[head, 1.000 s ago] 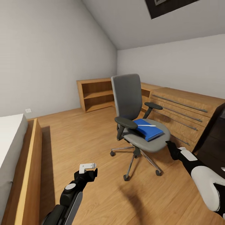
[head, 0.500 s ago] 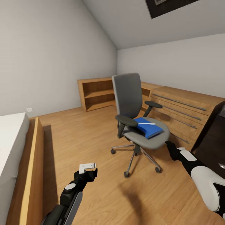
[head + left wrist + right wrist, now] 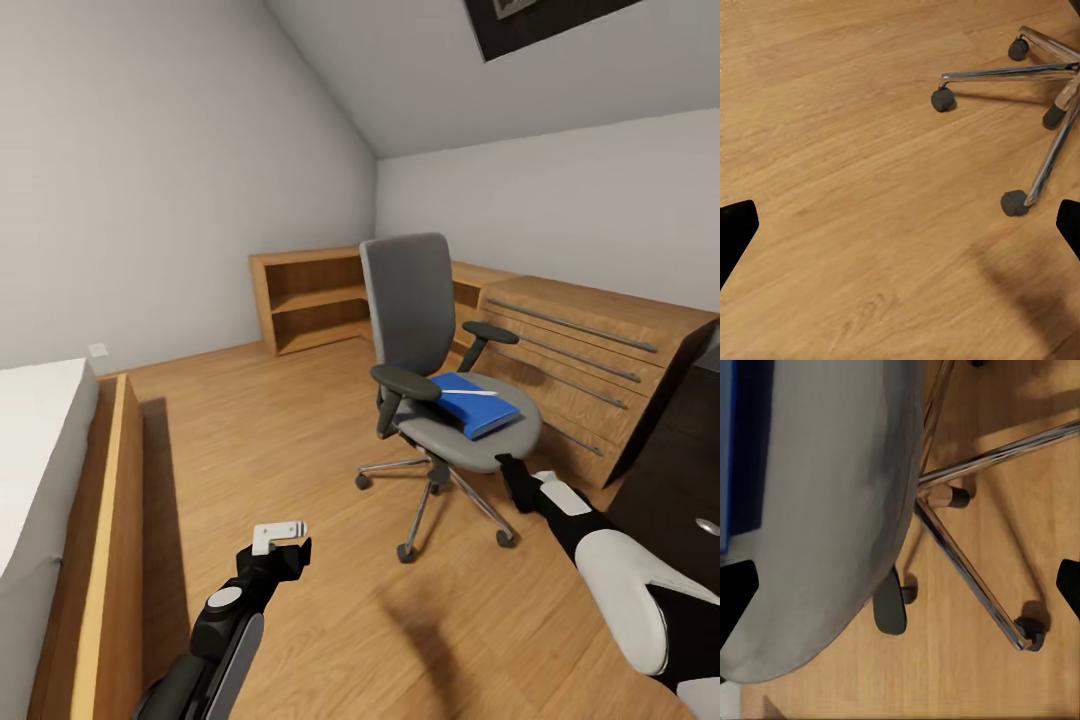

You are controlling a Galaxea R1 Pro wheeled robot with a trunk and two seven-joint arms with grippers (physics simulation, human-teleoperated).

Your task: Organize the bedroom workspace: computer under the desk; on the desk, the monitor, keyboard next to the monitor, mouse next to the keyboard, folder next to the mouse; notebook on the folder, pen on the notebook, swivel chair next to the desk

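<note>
Partly, the flat blue folder (image 3: 478, 404) is hidden by the grey padded swivel chair's (image 3: 440, 400) black armrest; both the left gripper (image 3: 900, 225) and the right gripper (image 3: 900, 585) are spread open, empty.

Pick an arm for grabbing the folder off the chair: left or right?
Right, probably. The right gripper hangs just off the swivel chair seat edge, close to the blue folder. The left gripper sits low over bare floor, farther away.
</note>
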